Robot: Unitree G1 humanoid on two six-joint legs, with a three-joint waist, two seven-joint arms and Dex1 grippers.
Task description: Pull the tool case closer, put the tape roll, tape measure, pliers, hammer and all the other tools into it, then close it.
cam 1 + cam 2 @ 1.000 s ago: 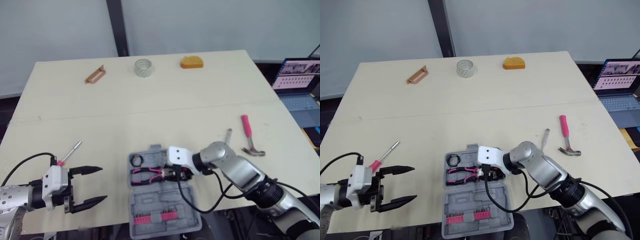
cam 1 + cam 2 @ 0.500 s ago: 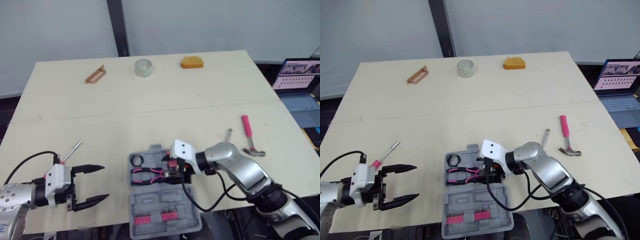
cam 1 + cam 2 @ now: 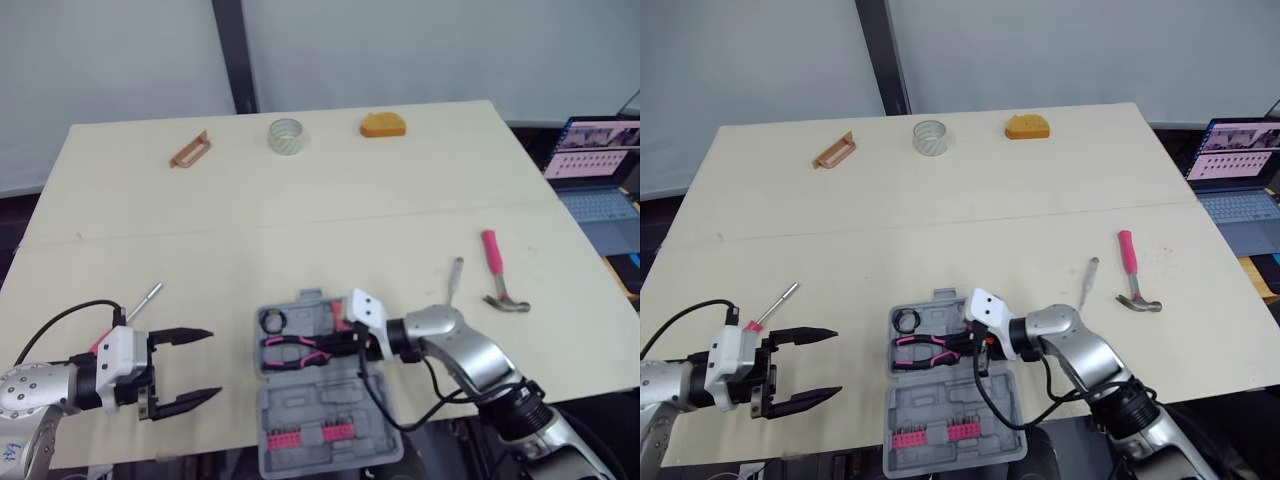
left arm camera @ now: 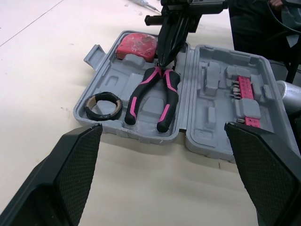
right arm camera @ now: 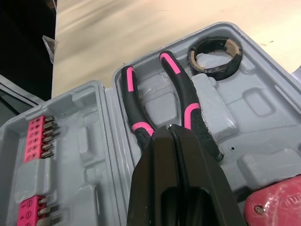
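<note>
Right tool (image 5: pixel 170 129) clenched, tips at pliers (image 5: pixel 192 111) head in tool case (image 5: pixel 263 109); left tool (image 3: pixel 212 363) spread wide.

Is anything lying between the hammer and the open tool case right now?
Yes. A slim silver tool lies beside the hammer on the case's side, and the right gripper, reaching into the tool case, has its arm across that stretch.

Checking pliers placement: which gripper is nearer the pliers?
Right. The right gripper, fingers together, is at the head of the pliers in the tool case; the left gripper hangs open beside the case.
</note>
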